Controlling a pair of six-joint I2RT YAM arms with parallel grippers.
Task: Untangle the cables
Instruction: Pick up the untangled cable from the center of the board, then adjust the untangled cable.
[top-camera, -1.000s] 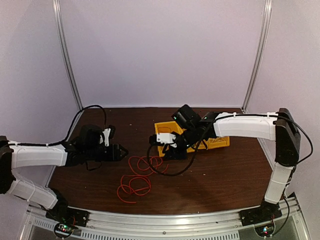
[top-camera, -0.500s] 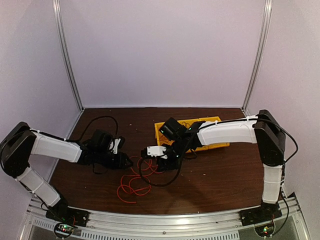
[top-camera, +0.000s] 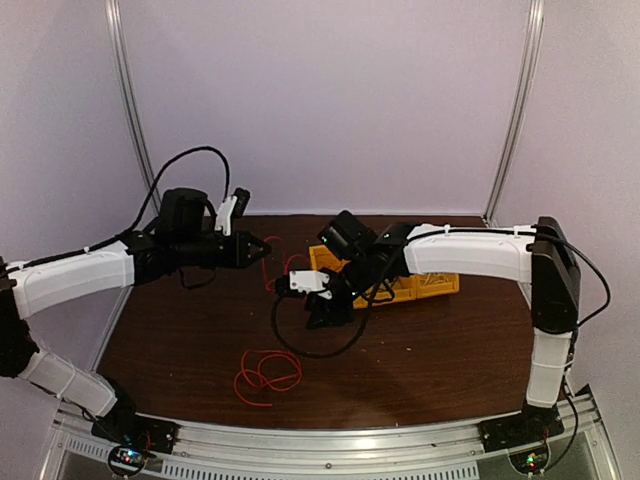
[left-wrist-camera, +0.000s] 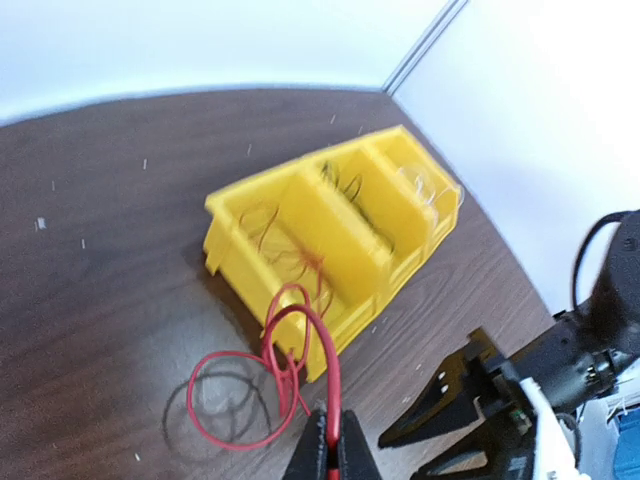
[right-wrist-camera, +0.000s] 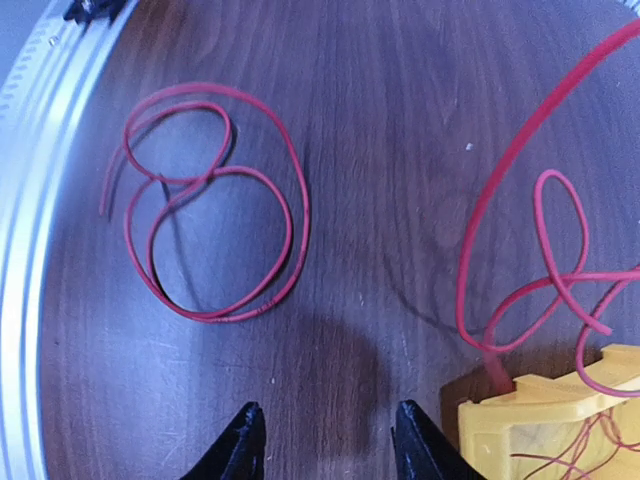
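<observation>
My left gripper (left-wrist-camera: 328, 445) is shut on a red cable (left-wrist-camera: 300, 335), which arches up from its jaws and hangs in loops beside the yellow bin (left-wrist-camera: 250, 210). In the top view this gripper (top-camera: 262, 248) is raised over the table's back left, with red strands (top-camera: 288, 264) trailing toward the bin. More red loops (top-camera: 268, 372) lie flat near the front edge, and the right wrist view shows them too (right-wrist-camera: 215, 240). My right gripper (right-wrist-camera: 327, 420) hovers open over bare table, holding nothing; in the top view it (top-camera: 318, 315) is left of the bin. Thin black (left-wrist-camera: 360, 195) and white (left-wrist-camera: 425, 185) wires lie in the bin.
The yellow three-compartment bin (top-camera: 435, 285) stands right of centre; its corner (right-wrist-camera: 560, 420) is close beside my right fingers. A black lead (top-camera: 300, 345) loops below the right wrist. Metal rails run along the front edge (top-camera: 330, 440).
My left gripper closed on the red cable and rose toward the back left, lifting some of the loops off the table. The right gripper's jaws spread wider.
</observation>
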